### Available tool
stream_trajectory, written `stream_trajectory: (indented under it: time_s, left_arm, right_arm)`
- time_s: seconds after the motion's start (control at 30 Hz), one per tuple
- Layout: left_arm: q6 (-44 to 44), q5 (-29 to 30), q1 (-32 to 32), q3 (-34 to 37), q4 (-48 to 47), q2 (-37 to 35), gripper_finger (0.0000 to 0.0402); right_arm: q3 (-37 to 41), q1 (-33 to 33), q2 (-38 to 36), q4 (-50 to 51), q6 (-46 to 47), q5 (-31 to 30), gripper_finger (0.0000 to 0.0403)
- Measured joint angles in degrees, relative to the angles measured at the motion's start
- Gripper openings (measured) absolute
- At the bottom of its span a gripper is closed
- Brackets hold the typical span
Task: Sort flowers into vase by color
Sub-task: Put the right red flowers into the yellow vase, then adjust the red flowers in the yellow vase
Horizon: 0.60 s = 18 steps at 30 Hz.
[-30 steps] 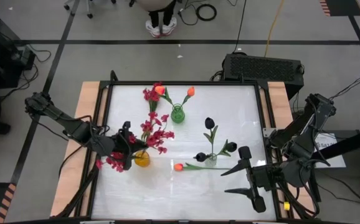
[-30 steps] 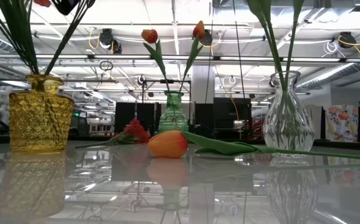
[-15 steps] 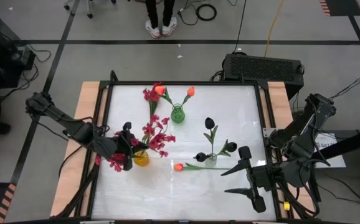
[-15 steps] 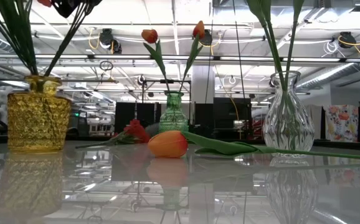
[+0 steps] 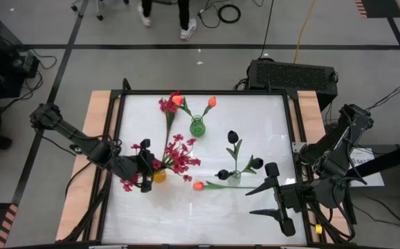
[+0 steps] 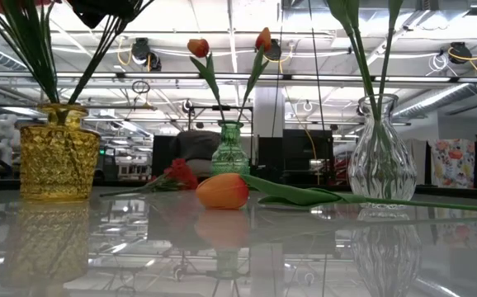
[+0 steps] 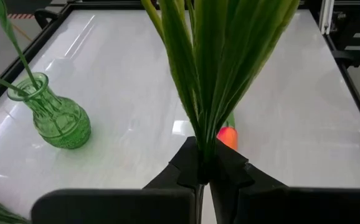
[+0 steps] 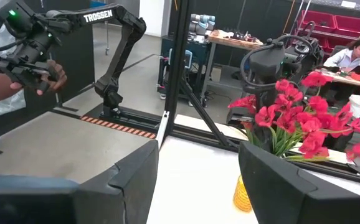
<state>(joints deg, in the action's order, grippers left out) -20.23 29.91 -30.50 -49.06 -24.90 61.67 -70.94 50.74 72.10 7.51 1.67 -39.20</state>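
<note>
My left gripper (image 5: 145,173) is shut on a bundle of crimson-pink sprays (image 5: 179,156) over the yellow vase (image 5: 158,176) near the table's left side; their stems enter the vase mouth (image 6: 57,109). The green vase (image 5: 197,126) holds two orange tulips (image 5: 212,102). The clear vase (image 5: 234,177) holds black tulips (image 5: 232,136). One orange tulip (image 5: 198,185) lies flat on the table, stem toward the clear vase. Another crimson spray (image 5: 167,106) lies on the table by the far edge. My right gripper (image 5: 277,199) waits open at the near right. My left gripper pinches several green stems (image 7: 203,146) of the crimson sprays together between its two fingers, coming from the table's left and across the stems. The stems fan out beyond the fingers, blooms leaning toward the table's right. Their lower ends stand in the yellow vase (image 6: 55,153).
The three vases stand close together mid-table, with the loose tulip (image 6: 222,190) between yellow and clear vase (image 6: 379,153). Bare table lies along the near edge and far right. A black frame rims the table (image 5: 288,124). People show in the room beyond.
My left gripper has moved a little toward the near edge and the table's right, staying shut on the stems. The crimson blooms have swung with it, leaning more toward the right and near side. The yellow vase has shifted slightly on the table.
</note>
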Motion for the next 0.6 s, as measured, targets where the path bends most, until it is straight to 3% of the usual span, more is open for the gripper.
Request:
stream_trajectory:
  time_s: [0.13,0.6]
  left_arm:
    - [0.13,-0.08,-0.01,0.00,0.06,-0.23,0.0038]
    - [0.13,-0.76,-0.02,-0.76,-3.12,-2.99,0.0166]
  right_arm:
    - [0.00,-0.02,0.00,0.02,0.00,0.00,0.0214]
    - [0.00,-0.02,0.00,0.04,0.02,0.00,0.0214]
